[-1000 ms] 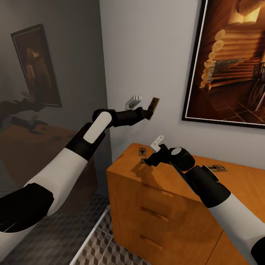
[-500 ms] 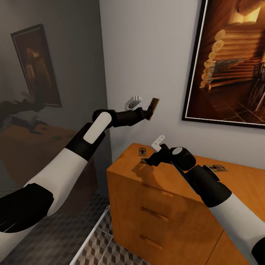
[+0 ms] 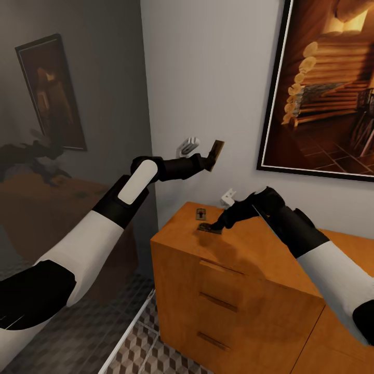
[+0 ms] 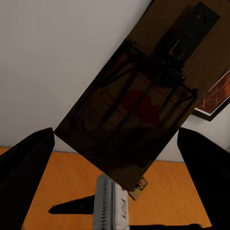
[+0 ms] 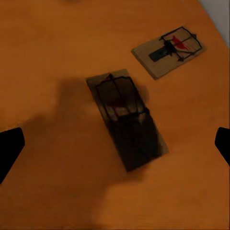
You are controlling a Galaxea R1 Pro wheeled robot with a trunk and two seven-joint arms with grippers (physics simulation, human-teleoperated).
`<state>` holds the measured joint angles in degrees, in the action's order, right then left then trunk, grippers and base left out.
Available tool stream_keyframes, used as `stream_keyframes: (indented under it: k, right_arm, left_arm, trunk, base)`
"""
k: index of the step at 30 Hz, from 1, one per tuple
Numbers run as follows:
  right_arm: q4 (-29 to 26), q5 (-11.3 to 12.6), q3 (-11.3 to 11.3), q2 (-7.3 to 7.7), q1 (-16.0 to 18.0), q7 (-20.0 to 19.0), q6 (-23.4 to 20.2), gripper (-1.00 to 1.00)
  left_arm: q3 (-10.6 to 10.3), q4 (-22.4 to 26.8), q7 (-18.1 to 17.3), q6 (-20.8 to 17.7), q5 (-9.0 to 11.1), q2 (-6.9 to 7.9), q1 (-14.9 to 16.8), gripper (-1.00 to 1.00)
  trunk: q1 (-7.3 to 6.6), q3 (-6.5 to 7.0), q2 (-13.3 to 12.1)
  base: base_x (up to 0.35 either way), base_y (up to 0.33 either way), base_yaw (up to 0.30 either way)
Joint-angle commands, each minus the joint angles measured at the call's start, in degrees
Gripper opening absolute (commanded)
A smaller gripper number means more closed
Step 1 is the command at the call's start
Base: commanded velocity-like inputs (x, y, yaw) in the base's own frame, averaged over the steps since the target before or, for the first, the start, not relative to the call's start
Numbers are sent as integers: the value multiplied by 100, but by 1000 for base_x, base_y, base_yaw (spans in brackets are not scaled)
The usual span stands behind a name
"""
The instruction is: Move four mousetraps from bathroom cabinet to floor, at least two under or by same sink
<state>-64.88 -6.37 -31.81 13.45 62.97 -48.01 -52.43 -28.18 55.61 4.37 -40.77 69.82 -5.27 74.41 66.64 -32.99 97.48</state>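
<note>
A robot faces an orange-brown cabinet standing against a pale wall, under a large framed picture of a log cabin. Its left arm is raised and stretched toward the wall, and the left gripper is clamped on a mousetrap, holding it tilted in the air above the cabinet's left end. From the left wrist, that held trap hangs close to the camera, dark and in shadow, wire parts facing the lens, with the cabinet top below. The right arm reaches across the cabinet top from the right, and the right gripper points down at a second trap lying flat near the front left corner. From the right wrist, this trap lies in the gripper's shadow, between the two dark fingertips, which stand wide apart at the picture's edges and touch nothing. A third trap lies just beside it on the wood, lit, its red patch and wire plain; in the head view it sits a little nearer the wall. Cube-patterned floor tiles show at the foot of the cabinet. To the left, a glossy grey wall carries a second, darker picture.
</note>
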Motion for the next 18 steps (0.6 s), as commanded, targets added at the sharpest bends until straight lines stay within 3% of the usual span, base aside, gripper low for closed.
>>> stream_keyframes:
  k: [1,5,10,15,18]
  right_arm:
    - [357,-63,-5,8,143,-300,44,100]
    - [1117,-72,-14,14,534,-971,409,100]
    - [1446,-184,-46,19,792,-1740,748,100]
    - [1507,-545,-55,24,832,-1988,1037,100]
    - [1504,-637,-49,30,837,-2022,1179,100]
  left_arm:
    - [-3,3,46,-11,58,0,5,-100]
    - [-3,3,46,-10,58,0,4,-100]
    - [-3,9,46,-10,58,8,-2,-100]
    - [-5,13,44,-9,65,79,-12,-100]
    - [-9,12,45,-9,66,90,-13,-100]
  trunk:
    - [0,-7,4]
    - [0,-7,4]
    - [0,-7,4]
    - [0,-7,4]
    - [0,-7,4]
  base:
    - [0,0,0]
    - [17,0,0]
    - [94,-41,0]
    - [92,-60,0]
    - [26,-19,0]
